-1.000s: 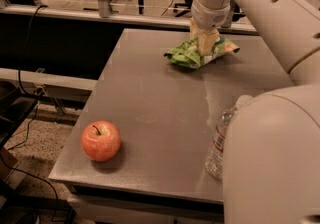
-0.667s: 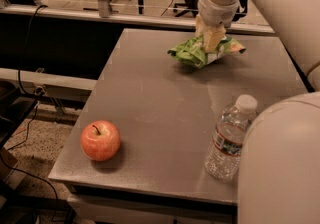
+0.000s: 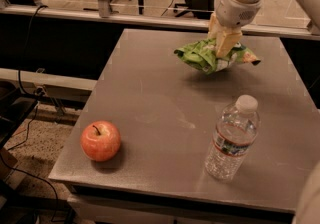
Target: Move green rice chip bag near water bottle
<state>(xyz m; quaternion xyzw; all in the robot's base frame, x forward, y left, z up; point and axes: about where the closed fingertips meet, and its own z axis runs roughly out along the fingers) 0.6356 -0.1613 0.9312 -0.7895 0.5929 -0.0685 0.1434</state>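
The green rice chip bag is crumpled, bright green with brownish patches, and hangs a little above the far right part of the grey table; its shadow lies on the table below it. My gripper comes down from the white arm at the top right and is shut on the bag's top, its yellowish fingers pinching the foil. The water bottle stands upright near the table's front right, clear with a white cap and a white-and-red label. The bag is well behind the bottle.
A red apple sits near the table's front left corner. Office chairs and a metal rail stand behind the table. Cables run over the floor on the left. A white part of the robot shows at the bottom right corner.
The gripper has lifted the bag off the table and carried it slightly toward the front. The robot body that hid the bottle has moved out of the way, so the whole bottle shows.
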